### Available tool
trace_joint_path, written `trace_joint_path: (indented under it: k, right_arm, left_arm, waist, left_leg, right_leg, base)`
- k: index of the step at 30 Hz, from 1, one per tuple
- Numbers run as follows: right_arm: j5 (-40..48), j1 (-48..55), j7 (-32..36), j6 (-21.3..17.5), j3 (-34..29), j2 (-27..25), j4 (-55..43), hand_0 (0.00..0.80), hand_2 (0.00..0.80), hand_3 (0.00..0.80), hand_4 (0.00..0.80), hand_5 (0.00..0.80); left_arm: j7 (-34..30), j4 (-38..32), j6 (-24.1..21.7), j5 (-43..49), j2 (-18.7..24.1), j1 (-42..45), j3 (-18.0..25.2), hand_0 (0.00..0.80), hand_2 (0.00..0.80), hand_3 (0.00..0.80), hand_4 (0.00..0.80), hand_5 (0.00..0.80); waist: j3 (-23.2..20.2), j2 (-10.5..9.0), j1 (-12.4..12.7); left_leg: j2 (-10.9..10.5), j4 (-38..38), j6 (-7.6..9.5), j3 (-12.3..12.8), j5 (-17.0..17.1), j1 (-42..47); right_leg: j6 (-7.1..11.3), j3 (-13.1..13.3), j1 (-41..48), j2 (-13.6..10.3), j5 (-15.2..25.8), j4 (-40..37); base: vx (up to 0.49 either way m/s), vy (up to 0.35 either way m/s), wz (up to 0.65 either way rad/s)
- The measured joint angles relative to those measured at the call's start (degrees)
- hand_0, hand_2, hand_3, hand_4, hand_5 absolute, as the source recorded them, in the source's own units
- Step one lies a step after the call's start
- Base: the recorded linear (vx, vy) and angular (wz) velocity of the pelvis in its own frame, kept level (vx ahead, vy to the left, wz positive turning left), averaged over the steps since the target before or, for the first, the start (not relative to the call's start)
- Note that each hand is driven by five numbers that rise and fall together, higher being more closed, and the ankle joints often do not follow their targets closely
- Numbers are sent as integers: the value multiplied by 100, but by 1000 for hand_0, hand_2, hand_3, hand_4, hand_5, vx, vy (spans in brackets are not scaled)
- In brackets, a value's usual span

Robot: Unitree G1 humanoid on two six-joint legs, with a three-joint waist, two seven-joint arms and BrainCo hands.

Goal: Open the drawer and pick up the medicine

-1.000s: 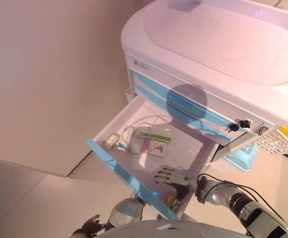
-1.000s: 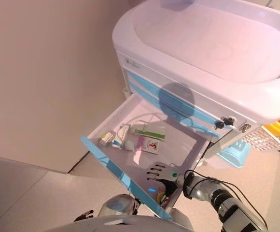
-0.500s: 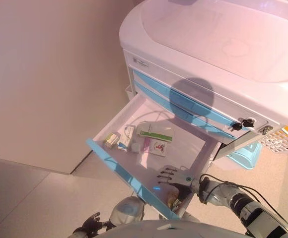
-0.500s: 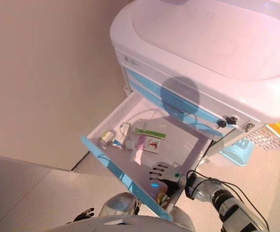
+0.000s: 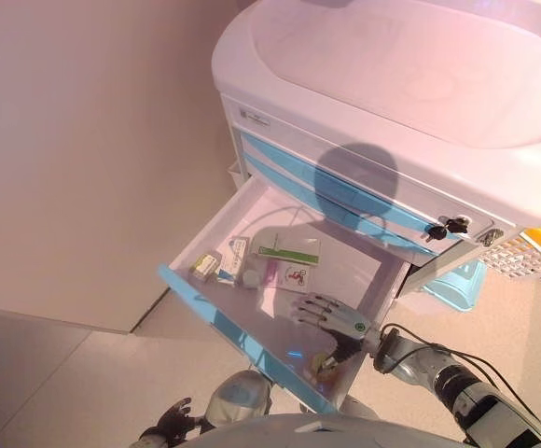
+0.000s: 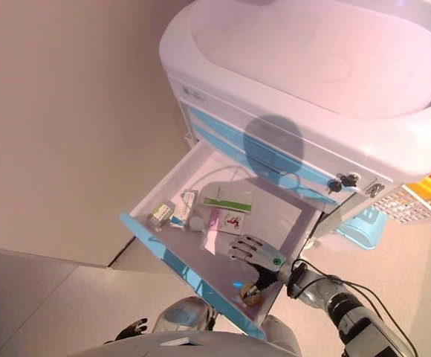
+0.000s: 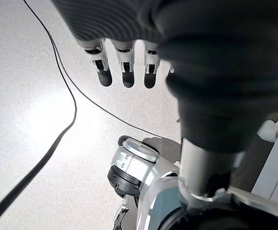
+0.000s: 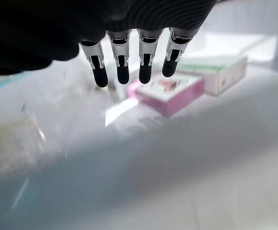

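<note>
Medicine boxes lie on the floor of the open drawer [image 5: 373, 271], none of them yet held. A pink box [image 5: 289, 277] sits near the middle of the drawer floor; a white box with a green stripe [image 5: 288, 251] lies just behind it, toward the cabinet; a slim white-and-blue box [image 5: 235, 257] and a small greenish box [image 5: 204, 267] lie toward the drawer's left front corner, near the blue front panel [image 5: 233, 331]. A small white round item next to the slim box is too small to identify.

The right hand [image 5: 331, 315] hovers inside the drawer, over its right front part, fingers [image 8: 122, 72] straight and spread, grasping nothing. In the right wrist view the fingertips point toward the pink box and hang apart from it, with bare drawer floor between. A crumpled clear wrapper [image 5: 325, 362] lies in the right front corner of the drawer, below the hand.

The left hand [image 7: 124, 64] hangs low beside the robot over the floor, fingers relaxed and empty, idle.

The drawer belongs to a white cart [image 5: 392, 84] with blue-fronted drawers; the upper drawers [image 5: 345, 191] are closed. A blue basket [image 5: 457, 289] stands on the floor to the right of the cart.

Progress, as judged: opening appears complete; reaching is under way; closing the fingers on a box and lifting it remain.
</note>
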Motion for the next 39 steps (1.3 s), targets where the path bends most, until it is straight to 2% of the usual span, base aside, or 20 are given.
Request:
trace_joint_path:
  k: [11, 20, 28, 39]
  right_arm:
    - [611, 134, 42, -111, -114, -234, -877, 0, 0, 0, 0, 0]
    - [940, 156, 570, -435, -92, -482, -1328, 0, 0, 0, 0, 0]
    - [584, 123, 1063, -597, 164, -651, -1188, 0, 0, 0, 0, 0]
    - [-177, -70, 732, -551, 242, -357, -488, 0, 0, 0, 0, 0]
  left_arm:
    - [1, -143, 8, -3, 0, 5, 0, 0, 0, 0, 0, 0]
    - [-52, -159, 24, -3, 2, 5, 1, 0, 0, 0, 0, 0]
    - [-78, -152, 28, -1, 11, -3, 1, 0, 0, 0, 0, 0]
    - [-73, -131, 11, 8, 32, -70, 1, 0, 0, 0, 0, 0]
  waist:
    - [140, 19, -126]
    - [149, 17, -203]
    - [191, -52, -175]
    - [201, -71, -65]
  left_leg:
    - [23, -20, 3, 173, 0, 91]
    - [32, -84, 11, 207, 6, 128]
    - [38, -82, 22, 209, 16, 128]
    - [35, -81, 55, 191, 38, 118]
  right_leg:
    - [0, 130, 20, 14, 1, 52]
    - [0, 166, 10, 18, 0, 56]
    - [0, 164, 12, 26, 1, 40]
    - [1, 148, 12, 22, 1, 26]
  base:
    - [-6, 8, -6]
    - [-1, -4, -1]
    - [-16, -36, 0]
    - [-2, -3, 0]
